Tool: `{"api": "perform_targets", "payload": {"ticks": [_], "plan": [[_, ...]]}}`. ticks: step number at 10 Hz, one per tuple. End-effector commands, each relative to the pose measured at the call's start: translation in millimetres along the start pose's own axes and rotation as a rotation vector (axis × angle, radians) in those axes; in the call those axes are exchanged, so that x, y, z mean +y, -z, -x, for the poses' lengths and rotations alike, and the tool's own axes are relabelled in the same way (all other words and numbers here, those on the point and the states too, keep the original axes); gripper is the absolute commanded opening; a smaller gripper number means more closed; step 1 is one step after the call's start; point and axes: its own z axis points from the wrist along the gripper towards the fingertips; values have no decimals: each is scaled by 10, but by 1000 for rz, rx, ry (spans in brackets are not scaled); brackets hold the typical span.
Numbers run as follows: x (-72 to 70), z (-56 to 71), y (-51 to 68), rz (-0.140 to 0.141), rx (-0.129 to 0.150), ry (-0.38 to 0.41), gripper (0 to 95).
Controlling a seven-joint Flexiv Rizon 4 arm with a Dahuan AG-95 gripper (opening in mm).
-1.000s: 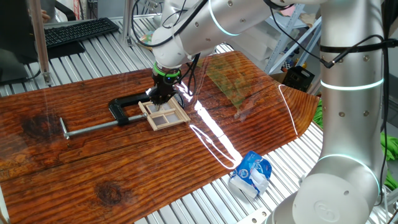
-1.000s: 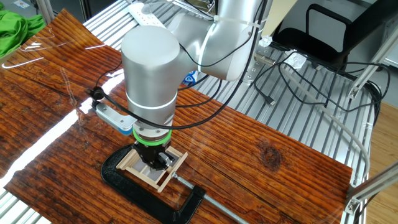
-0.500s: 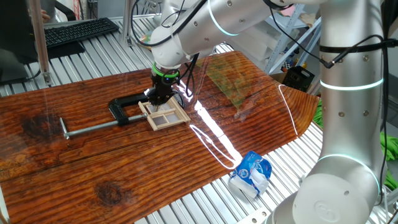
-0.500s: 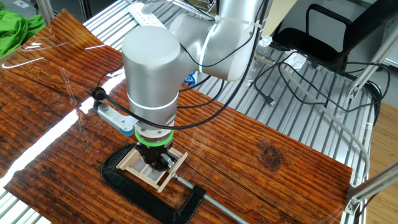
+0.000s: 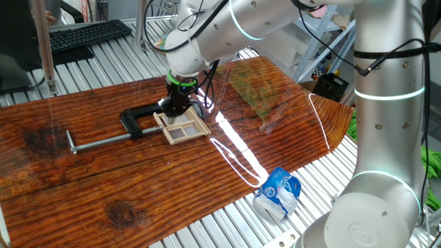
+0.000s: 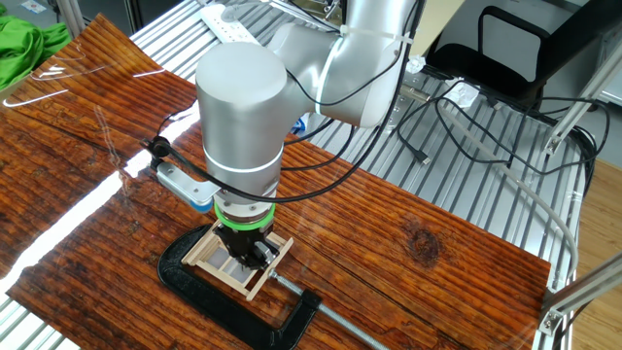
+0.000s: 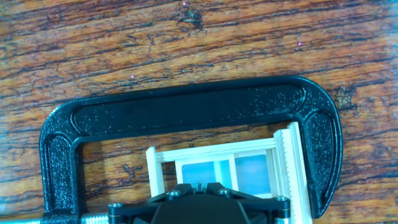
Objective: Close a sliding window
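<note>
1 arm (image 5: 275, 27) fills the top of both fixed views, and since 1 second ago its wrist has barely moved over the wooden table (image 5: 103, 186). The black clamp (image 7: 186, 109) has not moved and curves around the sliding window (image 5: 182, 127), which lies flat at the frame centre-left. The gripper (image 6: 252, 255) sits down on the window; its fingertips are hidden by the wrist and cut off in the hand view, so I cannot tell whether it is parted or closed.
</note>
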Motion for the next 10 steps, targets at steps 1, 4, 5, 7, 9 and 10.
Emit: {"api": "perform_targets", "payload": {"ticks": [1,4,5,7,9,10], "plan": [[14,0,-5,0,-2,-8,0],[56,-4,8,2,1,-25,0],[61,-8,-11,4,-5,-25,0],[60,-6,-22,15,-9,-30,0],[62,-4,-20,15,-9,-29,0],[63,-3,-19,15,-9,-30,0]]}}
